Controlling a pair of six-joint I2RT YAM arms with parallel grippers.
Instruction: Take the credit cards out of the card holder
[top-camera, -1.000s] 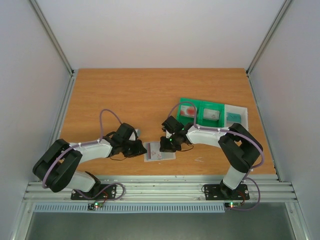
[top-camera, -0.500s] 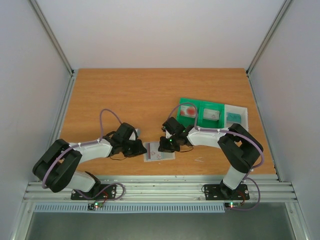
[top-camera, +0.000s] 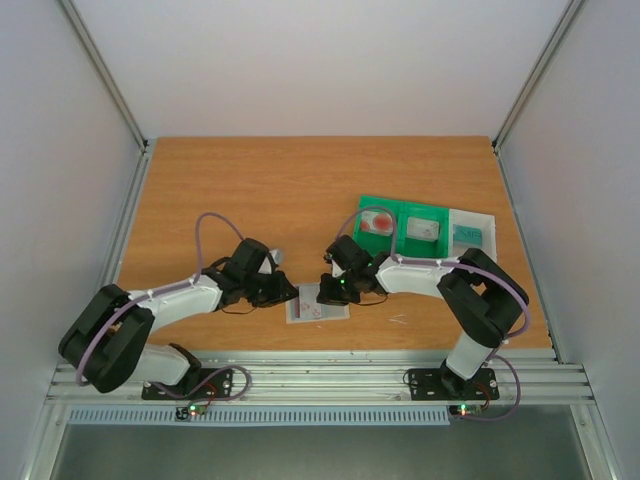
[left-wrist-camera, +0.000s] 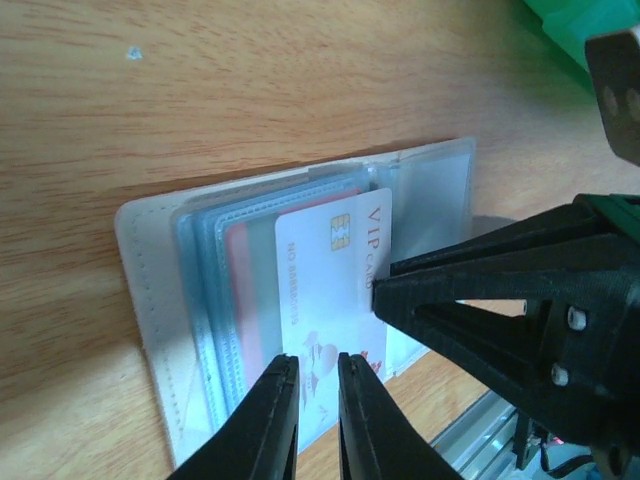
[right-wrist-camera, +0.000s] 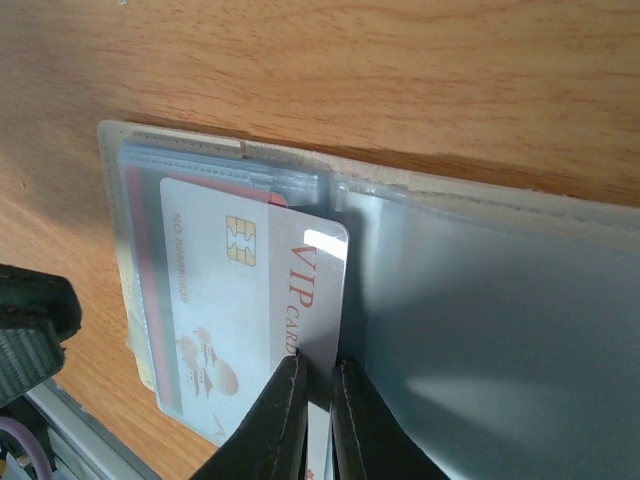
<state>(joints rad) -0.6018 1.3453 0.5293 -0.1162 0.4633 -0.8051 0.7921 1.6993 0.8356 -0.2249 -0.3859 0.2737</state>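
White card (right-wrist-camera: 240, 290), half out of the card holder (top-camera: 318, 308) at the top view's lower centre, is clamped in the right end effector (right-wrist-camera: 317, 400), the left end effector (left-wrist-camera: 318, 400), fingers nearly together, hovering above the holder, a red card (left-wrist-camera: 245, 290) left inside.

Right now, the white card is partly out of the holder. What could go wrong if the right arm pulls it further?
1. The right fingers seem to pinch only a thin edge of the white card, so it may slip free.
2. The card holder could slide along with the card unless the left fingers pin it.
3. The red card beneath may come out too.
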